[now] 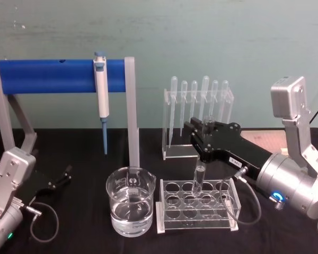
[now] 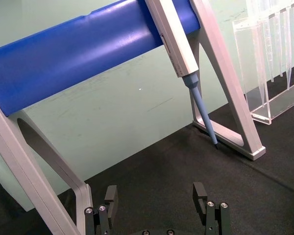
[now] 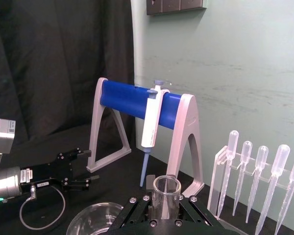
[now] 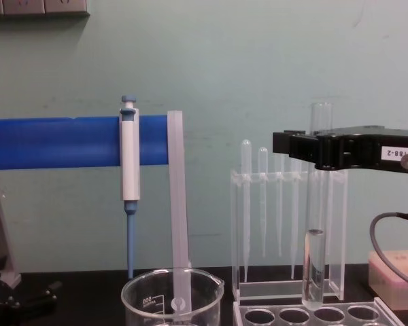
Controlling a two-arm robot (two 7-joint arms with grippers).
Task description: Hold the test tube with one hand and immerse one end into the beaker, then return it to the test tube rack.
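Clear glass sits between the fingers of my right gripper (image 1: 205,128): the test tube (image 3: 165,198) is upright and my fingers are clamped on either side of it. Its open round rim rises above them. This gripper reaches in from my right and hangs above the test tube rack (image 1: 222,221), a clear block with rows of round holes that sits on the black table (image 1: 85,153).

Directly beneath the gripper, the lower end of the tube I hold hangs just above the rack.

The beaker (image 1: 114,193) stands just beside the rack on my left. It is wide, has a pour spout, and is partly filled with clear liquid (image 1: 130,216). The tube is apart from it and not over its mouth.

My left gripper (image 2: 156,198) lies low over the table, far to my left and well apart from the glassware. Its two fingers are spread wide with nothing between them.

Behind the beaker, a white-and-blue pipettor (image 1: 101,90) hangs tip down from a blue bar (image 1: 47,75) on grey legs. Behind the rack, a row of thin pipettes (image 1: 204,98) hangs in a clear stand against the pale green wall.
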